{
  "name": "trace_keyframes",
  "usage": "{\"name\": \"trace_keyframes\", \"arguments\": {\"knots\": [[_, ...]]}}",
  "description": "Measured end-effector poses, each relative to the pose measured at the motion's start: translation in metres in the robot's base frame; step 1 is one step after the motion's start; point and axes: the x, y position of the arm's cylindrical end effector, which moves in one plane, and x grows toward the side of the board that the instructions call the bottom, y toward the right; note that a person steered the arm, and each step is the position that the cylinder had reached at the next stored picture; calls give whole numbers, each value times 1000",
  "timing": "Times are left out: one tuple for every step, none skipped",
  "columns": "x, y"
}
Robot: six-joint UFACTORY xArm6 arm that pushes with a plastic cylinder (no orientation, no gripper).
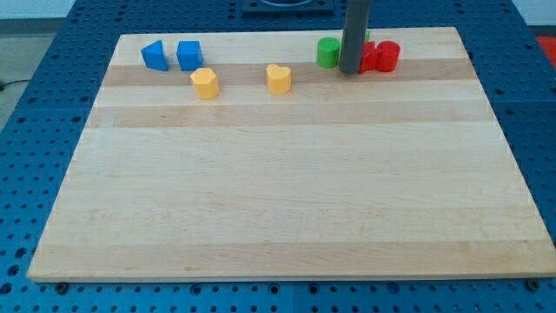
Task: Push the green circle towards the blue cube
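Note:
The green circle (327,52) stands near the view's top, right of centre, on the wooden board (287,191). The blue cube (189,55) sits far to its left, near the top left. My tip (349,72) is at the end of the dark rod, just right of the green circle and close to it; I cannot tell if they touch. The rod hides part of what lies behind it.
A blue triangular block (155,55) sits left of the blue cube. A yellow block (205,83) and a yellow heart (278,78) lie between cube and circle. Red blocks (381,56) sit right of the rod, a green sliver behind it.

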Motion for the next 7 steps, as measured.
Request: {"name": "trace_keyframes", "arguments": {"knots": [[-7,0],[-21,0],[-23,-14],[-30,-53],[-43,-48],[-63,-37],[-60,-59]]}}
